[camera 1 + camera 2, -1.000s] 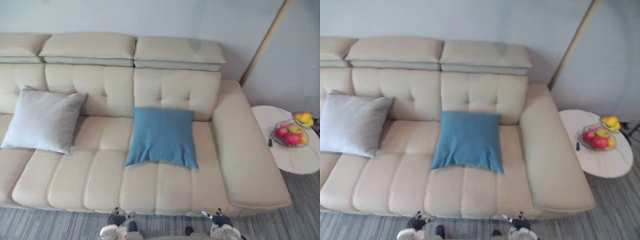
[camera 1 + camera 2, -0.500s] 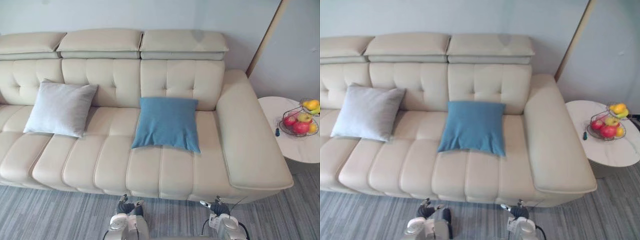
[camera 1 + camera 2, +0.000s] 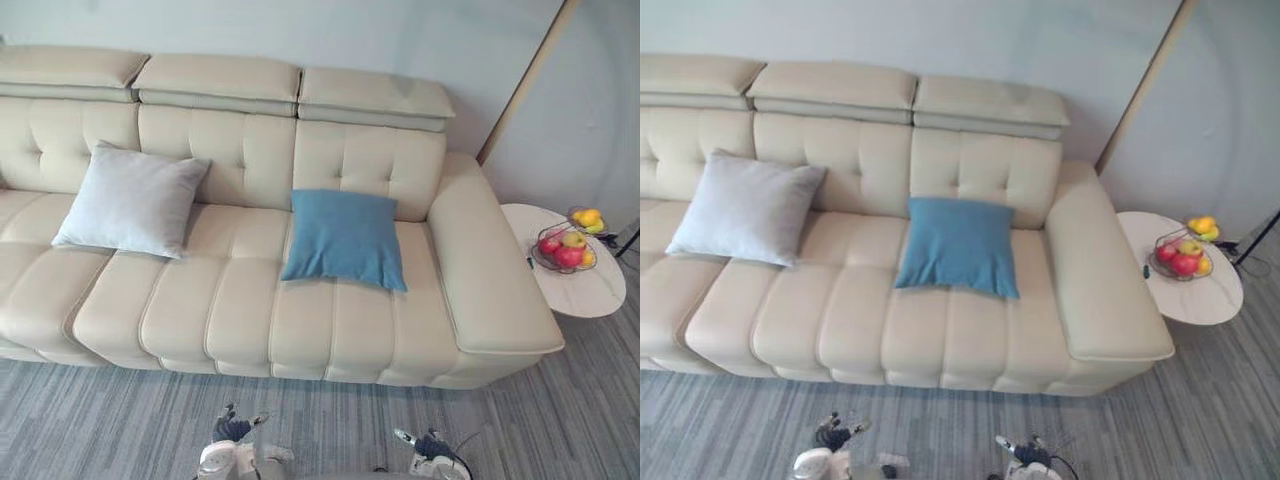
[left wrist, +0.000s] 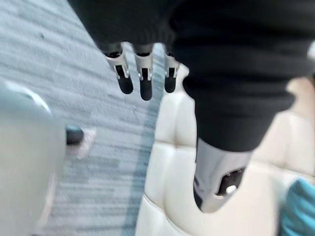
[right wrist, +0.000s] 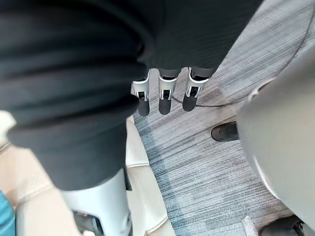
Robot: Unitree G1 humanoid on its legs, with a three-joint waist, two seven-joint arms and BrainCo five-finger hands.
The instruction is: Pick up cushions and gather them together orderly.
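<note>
With left hand (image 4: 143, 73) and right hand (image 5: 166, 96) hanging slack and empty, I am planning a closer stance before clasping the blue square fabric cushion (image 3: 345, 238) on the cream leather sofa (image 3: 230, 315), apart from the pale grey cushion (image 3: 130, 200).

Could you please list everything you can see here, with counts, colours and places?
sofa: one, cream, facing the robot.
grey cushion: one, light grey, against the backrest, sofa's left part.
blue cushion: one, blue, against the backrest nearer the right armrest.
side table: one, white, round, right of the sofa.
fruit basket: one, dark wire, on the side table, holding red and yellow fruit.
floor: grey, striped, before the sofa.
left hand: one, fingers straight, empty, above the floor.
right hand: one, fingers straight, empty, above the floor.
</note>
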